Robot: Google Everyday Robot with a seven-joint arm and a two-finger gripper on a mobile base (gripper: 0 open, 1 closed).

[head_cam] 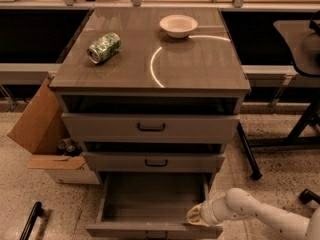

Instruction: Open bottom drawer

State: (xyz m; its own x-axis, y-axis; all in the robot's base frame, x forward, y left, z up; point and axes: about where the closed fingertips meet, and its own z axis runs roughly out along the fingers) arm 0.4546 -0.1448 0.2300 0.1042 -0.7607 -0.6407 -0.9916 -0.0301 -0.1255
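The bottom drawer point(150, 229) of the grey cabinet is pulled far out toward the camera. Its empty grey inside point(150, 199) shows, and its front panel lies at the bottom edge of the view with a small black handle point(156, 234) barely visible. My gripper point(196, 215) is at the end of the white arm point(260, 216) that comes in from the lower right. It sits at the drawer's front right corner, against the top edge of the front panel.
The middle drawer point(155, 162) and top drawer point(150, 127) are shut above. A green can point(104, 47) and a white bowl point(178, 25) rest on the cabinet top. A cardboard box point(37, 119) stands at the left, black table legs point(300, 129) at the right, and a black bar point(31, 221) lies on the floor.
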